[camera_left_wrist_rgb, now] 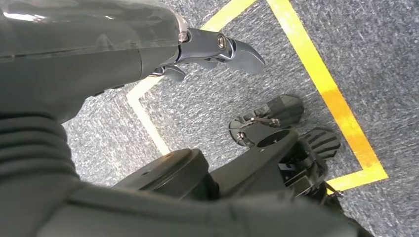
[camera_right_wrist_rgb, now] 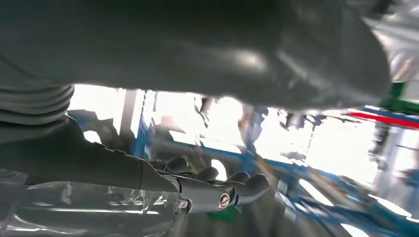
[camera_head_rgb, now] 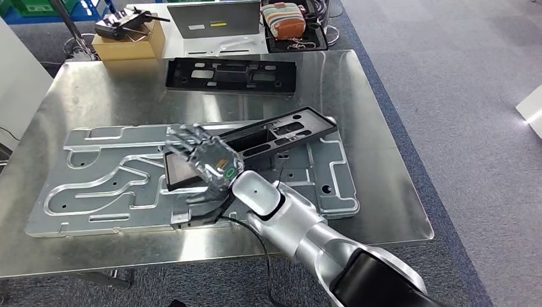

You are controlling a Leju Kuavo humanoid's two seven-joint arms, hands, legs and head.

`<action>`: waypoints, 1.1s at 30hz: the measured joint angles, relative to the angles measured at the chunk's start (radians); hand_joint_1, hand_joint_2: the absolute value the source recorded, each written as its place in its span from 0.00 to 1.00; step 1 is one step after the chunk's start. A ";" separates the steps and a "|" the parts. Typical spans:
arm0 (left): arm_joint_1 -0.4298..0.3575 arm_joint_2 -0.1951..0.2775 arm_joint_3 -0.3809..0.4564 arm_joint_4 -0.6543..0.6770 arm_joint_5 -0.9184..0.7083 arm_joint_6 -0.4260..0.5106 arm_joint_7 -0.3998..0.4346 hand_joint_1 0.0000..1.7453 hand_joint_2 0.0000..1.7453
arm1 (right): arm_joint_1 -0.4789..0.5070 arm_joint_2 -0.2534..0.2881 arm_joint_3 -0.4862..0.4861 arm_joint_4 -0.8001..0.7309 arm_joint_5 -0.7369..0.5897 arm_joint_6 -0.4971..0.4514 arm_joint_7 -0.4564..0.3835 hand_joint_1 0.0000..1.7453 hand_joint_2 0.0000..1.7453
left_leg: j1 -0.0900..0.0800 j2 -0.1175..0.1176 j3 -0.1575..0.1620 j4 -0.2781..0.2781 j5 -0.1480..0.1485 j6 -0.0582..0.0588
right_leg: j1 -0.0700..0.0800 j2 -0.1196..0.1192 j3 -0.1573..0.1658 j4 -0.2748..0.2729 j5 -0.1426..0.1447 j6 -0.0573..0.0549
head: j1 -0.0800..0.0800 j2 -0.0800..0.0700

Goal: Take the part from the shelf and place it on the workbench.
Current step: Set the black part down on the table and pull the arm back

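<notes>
The black part, a long flat frame with rectangular cut-outs, is seen in the head view lying at a slant across the grey metal fixture plate on the shiny steel surface. Its far end points toward the surface's right rear, and its near end is covered by the right hand. The right hand hovers over this near end with its fingers extended and spread; they neither grip the part nor rest on it. In the right wrist view the picture is blurred, and the fingers appear gently curved.

A second black part of the same kind is observed lying flat near the far edge of the surface, well apart from the first. Beyond that edge, a cardboard box carrying a remote controller and a patterned pouch are noted.

In the left wrist view the left hand hangs above grey carpet floor marked with yellow tape; its fingers are partly curled and nothing is held.
</notes>
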 joint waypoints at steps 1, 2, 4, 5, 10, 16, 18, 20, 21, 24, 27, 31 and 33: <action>0.000 0.000 0.001 0.000 -0.002 0.000 0.000 0.00 0.00 | 0.011 -0.007 0.020 -0.037 0.033 0.018 0.012 0.00 0.00 | 0.000 0.000 0.000 0.000 0.000 0.000 | 0.000 0.000 0.000 0.000 0.000 0.000 | 0.000 0.000; 0.000 0.000 0.002 0.000 -0.004 0.001 0.000 0.00 0.00 | 0.019 -0.016 0.044 -0.077 0.057 0.039 0.026 0.00 0.00 | 0.000 0.000 0.000 0.000 0.000 0.000 | 0.000 0.000 0.000 0.000 0.000 0.000 | 0.000 0.000; 0.000 0.000 0.005 0.000 -0.009 0.002 0.000 0.00 0.00 | 0.023 -0.039 0.094 -0.151 0.073 0.074 0.056 0.00 0.00 | 0.000 0.000 0.000 0.000 0.000 0.000 | 0.000 0.000 0.000 0.000 0.001 0.000 | 0.000 0.000; 0.000 0.000 0.005 0.000 -0.012 0.002 -0.002 0.00 0.00 | 0.015 -0.050 0.121 -0.183 0.073 0.090 0.071 0.00 0.00 | 0.000 0.000 0.000 0.000 0.000 0.000 | 0.000 0.001 0.000 0.000 0.001 0.000 | 0.000 0.000; -0.001 0.000 0.006 0.000 -0.028 0.004 -0.004 0.00 0.00 | -0.108 -0.129 0.278 -0.332 0.074 0.173 0.139 0.00 0.00 | -0.001 0.001 0.000 0.001 0.001 0.001 | -0.001 0.001 0.001 0.000 0.002 0.001 | 0.000 0.000; -0.004 -0.001 0.006 0.000 -0.033 0.010 0.016 0.00 0.00 | -0.216 -0.192 0.419 -0.491 0.074 0.255 0.154 0.00 0.00 | -0.001 0.001 0.000 0.002 0.000 0.001 | -0.001 0.001 0.001 0.000 0.002 0.002 | 0.000 0.000; -0.006 -0.001 0.007 0.000 -0.033 0.012 0.020 0.00 0.00 | -0.233 -0.204 0.449 -0.525 0.074 0.272 0.153 0.00 0.00 | -0.003 0.001 0.000 0.003 -0.001 0.003 | -0.002 0.001 0.001 0.000 0.002 0.003 | 0.000 0.000; -0.008 -0.001 0.009 0.000 -0.033 0.013 0.023 0.00 0.00 | -0.240 -0.212 0.467 -0.554 0.074 0.293 0.144 0.00 0.00 | -0.005 0.001 0.000 0.005 -0.002 0.004 | -0.003 0.001 0.001 -0.001 0.001 0.004 | 0.000 0.000; -0.009 -0.002 0.011 0.000 -0.034 0.013 0.024 0.00 0.00 | -0.244 -0.216 0.474 -0.569 0.074 0.305 0.137 0.00 0.00 | -0.006 0.001 -0.001 0.005 -0.002 0.005 | -0.003 0.001 0.001 -0.001 0.001 0.004 | 0.000 0.000; -0.011 -0.003 0.013 0.000 -0.038 0.010 0.026 0.00 0.00 | -0.254 -0.225 0.488 -0.608 0.074 0.338 0.114 0.00 0.00 | -0.008 0.001 -0.001 0.007 -0.003 0.009 | -0.005 0.000 0.002 -0.001 0.002 0.009 | 0.000 0.000; -0.015 -0.007 0.013 0.000 -0.047 0.002 0.024 0.00 0.00 | -0.256 -0.234 0.493 -0.625 0.074 0.355 0.101 0.00 0.00 | -0.002 0.004 0.004 -0.002 0.009 0.018 | -0.006 0.000 0.000 0.009 -0.006 0.019 | 0.000 0.000; -0.018 -0.012 0.013 0.000 -0.056 -0.009 0.018 0.00 0.00 | -0.254 -0.253 0.493 -0.629 0.074 0.368 0.091 0.00 0.00 | 0.002 0.008 0.007 -0.009 0.017 0.026 | -0.014 -0.004 -0.078 0.214 -0.129 0.036 | 0.000 0.000; -0.017 -0.012 0.013 0.000 -0.061 -0.014 0.019 0.00 0.00 | -0.248 -0.266 0.493 -0.629 0.074 0.374 0.089 0.00 0.00 | 0.002 0.008 0.006 -0.005 0.017 0.025 | -0.019 -0.007 -0.109 0.301 -0.153 0.040 | 0.000 0.000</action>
